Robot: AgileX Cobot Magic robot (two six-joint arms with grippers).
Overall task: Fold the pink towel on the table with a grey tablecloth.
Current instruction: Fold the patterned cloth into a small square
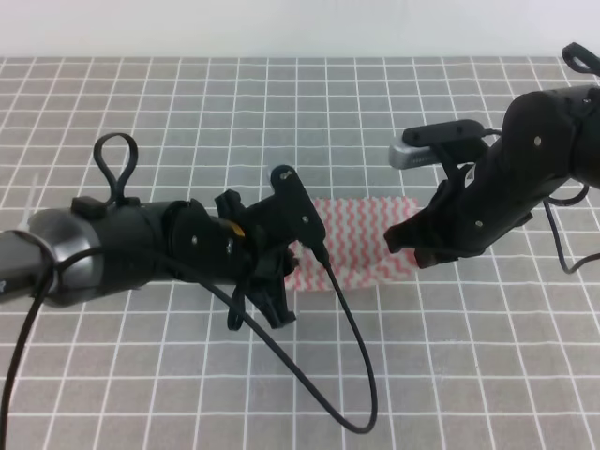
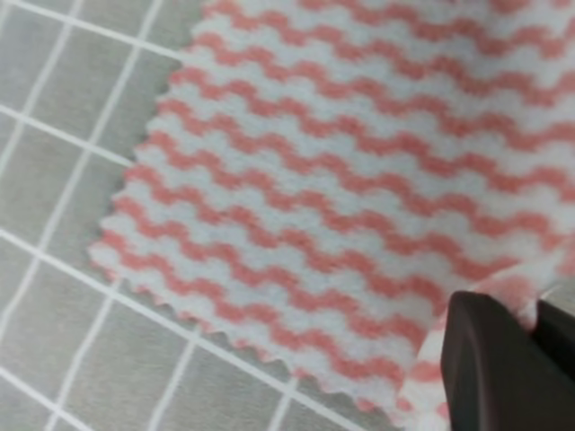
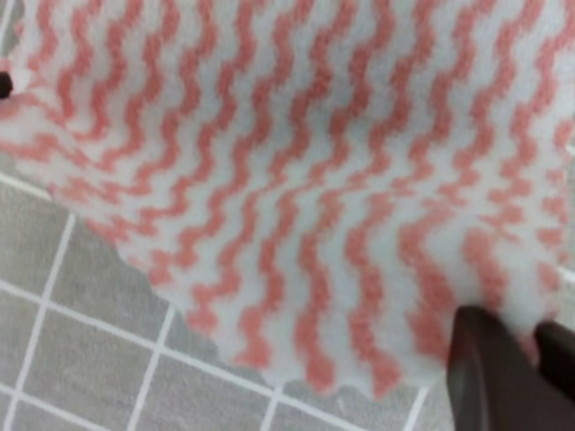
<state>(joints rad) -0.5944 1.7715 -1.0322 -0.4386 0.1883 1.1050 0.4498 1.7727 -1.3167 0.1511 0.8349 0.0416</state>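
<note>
The table with a grey tablecloth fills the scene under a white grid; a black cable loops nearest. At mid-table the pink towel lies between both arms. The left gripper pinches its left edge, fingers narrow; the right gripper clamps its right edge likewise.

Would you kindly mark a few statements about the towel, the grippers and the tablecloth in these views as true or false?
1. The pink towel lies between the two grippers. True.
2. The towel is plain pink. False: it has pink-red and white wavy stripes.
3. The left gripper has towel fabric between its fingers. True.
4. The grey tablecloth carries a polka-dot print. False: it has a grid of thin white lines.
5. The right gripper hangs far from the towel. False: it is at the towel's edge.
</note>
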